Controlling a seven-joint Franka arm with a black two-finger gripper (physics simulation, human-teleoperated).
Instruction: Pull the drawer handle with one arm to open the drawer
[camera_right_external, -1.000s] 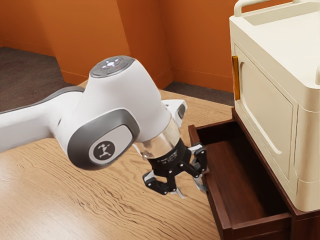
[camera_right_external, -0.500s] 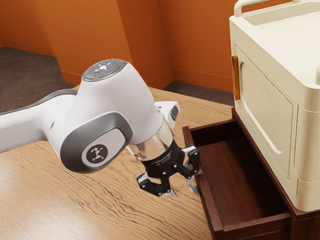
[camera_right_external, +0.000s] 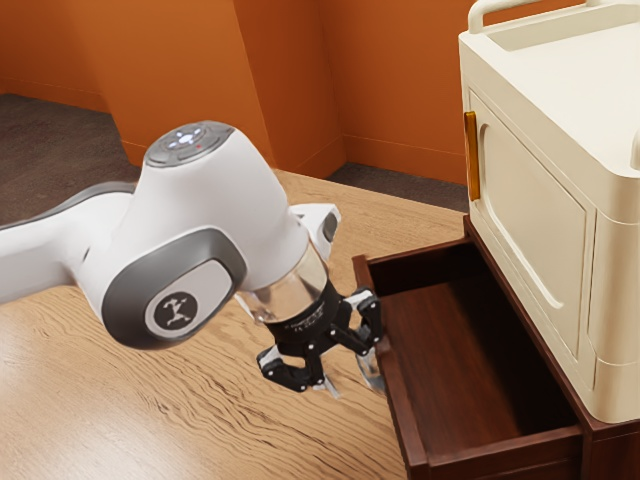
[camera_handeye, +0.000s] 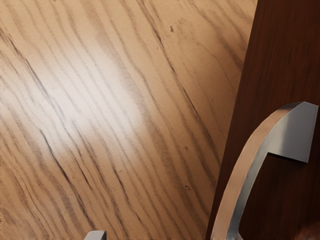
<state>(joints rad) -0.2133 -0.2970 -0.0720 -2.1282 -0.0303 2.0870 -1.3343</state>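
My gripper (camera_right_external: 350, 382) is at the outer side of the drawer's front panel in the exterior view, its fingers spread apart. The dark brown drawer (camera_right_external: 460, 350) stands pulled out from the cabinet base, its inside exposed. Beside the gripper, a metallic handle (camera_right_external: 370, 369) is partly hidden by the nearer finger parts. In the wrist view, the curved silver handle (camera_handeye: 243, 180) arches off the dark drawer front (camera_handeye: 280, 50). One grey fingertip (camera_handeye: 96, 235) appears over the wood, apart from the handle's outer side; the other finger's contact with the handle cannot be made out.
A cream cabinet (camera_right_external: 535, 200) with a golden door handle (camera_right_external: 472, 155) stands on the dark base, behind the drawer. The wooden table (camera_right_external: 200, 410) extends under the arm, and orange walls (camera_right_external: 390, 80) rise beyond it.
The drawer has slid farther out of its base, toward the exterior view's left. My gripper has moved the same way alongside it, with its fingers still apart.
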